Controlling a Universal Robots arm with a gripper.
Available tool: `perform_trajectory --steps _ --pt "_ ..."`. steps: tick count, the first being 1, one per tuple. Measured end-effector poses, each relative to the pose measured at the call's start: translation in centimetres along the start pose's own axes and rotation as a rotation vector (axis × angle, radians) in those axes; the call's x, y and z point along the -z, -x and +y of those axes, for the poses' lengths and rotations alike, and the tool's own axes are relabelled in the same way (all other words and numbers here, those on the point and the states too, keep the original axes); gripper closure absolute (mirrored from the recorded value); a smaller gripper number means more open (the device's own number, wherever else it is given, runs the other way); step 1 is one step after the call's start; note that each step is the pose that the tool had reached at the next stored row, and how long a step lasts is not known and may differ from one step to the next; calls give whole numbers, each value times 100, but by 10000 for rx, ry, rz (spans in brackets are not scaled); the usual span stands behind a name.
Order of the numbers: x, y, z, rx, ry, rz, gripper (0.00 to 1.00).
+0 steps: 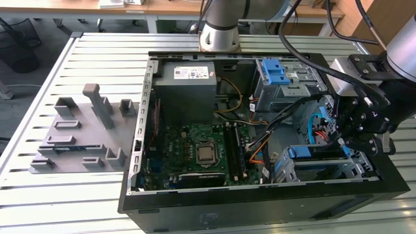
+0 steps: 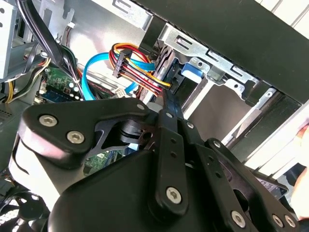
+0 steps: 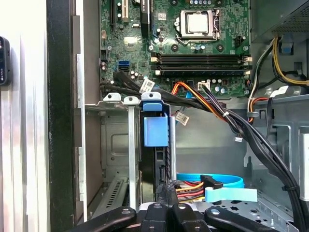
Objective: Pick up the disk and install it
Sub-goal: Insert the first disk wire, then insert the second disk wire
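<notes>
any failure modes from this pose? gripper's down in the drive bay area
1. The coloured power cable bundle and blue data cable lie right beside the gripper; they may snag or get pinched.
2. The disk stands on edge in the metal cage, its blue bracket upright; slight tilt might jam it against the rails.

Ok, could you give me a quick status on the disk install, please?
Gripper down at the grey drive cage. Disk sits in the cage slot, blue carrier showing. Coloured cables close beside the gripper.
</notes>
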State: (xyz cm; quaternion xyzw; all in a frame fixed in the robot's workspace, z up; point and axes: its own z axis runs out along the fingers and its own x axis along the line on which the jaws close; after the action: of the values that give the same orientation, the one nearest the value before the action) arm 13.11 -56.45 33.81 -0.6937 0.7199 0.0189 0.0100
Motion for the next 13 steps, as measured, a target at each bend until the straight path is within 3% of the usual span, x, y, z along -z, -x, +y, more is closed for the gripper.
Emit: perform_trajectory --steps 13 --pt "1 1 26 -1 -3 2 89"
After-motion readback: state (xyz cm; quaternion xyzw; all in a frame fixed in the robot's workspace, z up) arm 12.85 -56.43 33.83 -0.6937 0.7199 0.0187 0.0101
